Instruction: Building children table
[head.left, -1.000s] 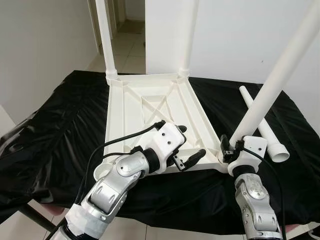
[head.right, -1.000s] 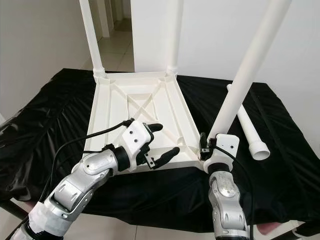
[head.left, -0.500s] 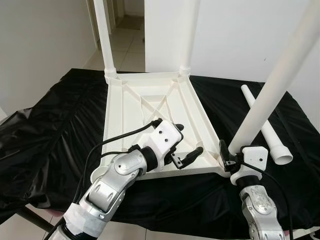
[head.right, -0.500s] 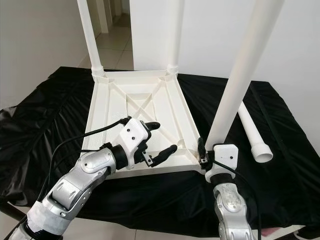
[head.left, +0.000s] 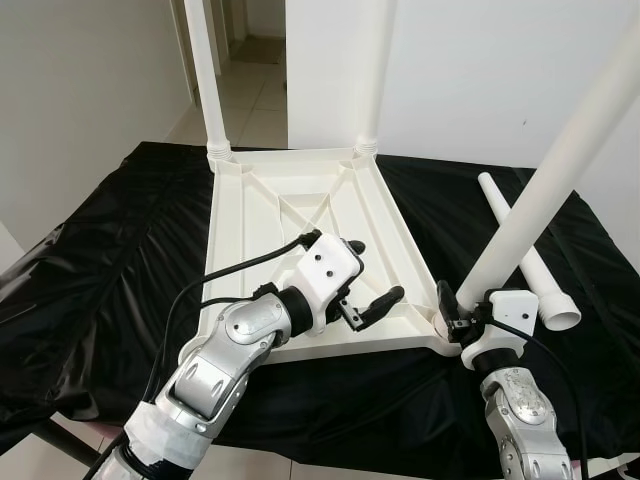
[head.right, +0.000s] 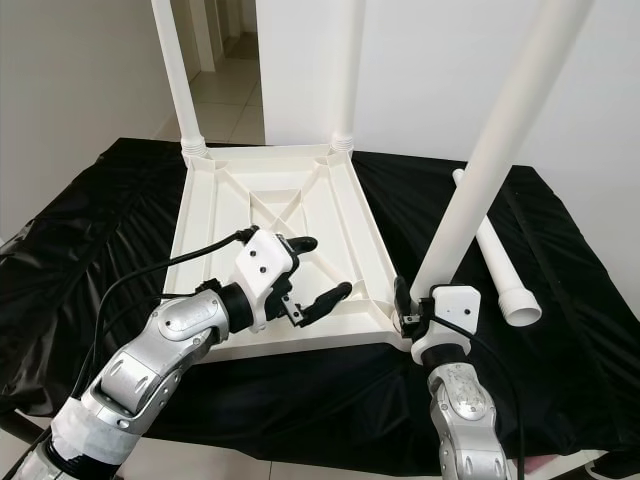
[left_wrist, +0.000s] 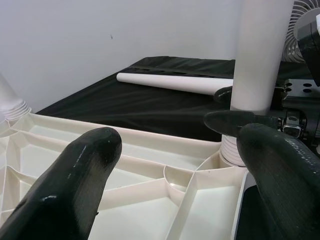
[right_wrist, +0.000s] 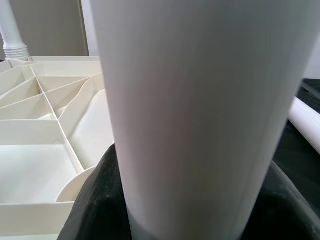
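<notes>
A white plastic tabletop (head.left: 300, 205) lies upside down on a black cloth. Two white legs (head.left: 205, 80) (head.left: 372, 70) stand in its far corners. My right gripper (head.left: 455, 312) is shut on a third leg (head.left: 540, 200) near its base. That leg leans to the right at the tabletop's near right corner and looms close in the right wrist view (right_wrist: 200, 100). My left gripper (head.left: 376, 270) hovers open over the ribbed underside near the front edge, left of the held leg (left_wrist: 262, 55). A fourth leg (head.left: 547, 288) lies loose on the cloth to the right.
The black cloth (head.left: 110, 250) covers a table whose front edge is close to me. White walls stand behind and to the left. A doorway onto a tiled hallway (head.left: 250, 90) opens at the back.
My left gripper has lifted slightly and shifted farther over the tabletop, still open. The right gripper keeps its hold and the leg's base sits a little lower at the corner. The camera has shifted slightly.
</notes>
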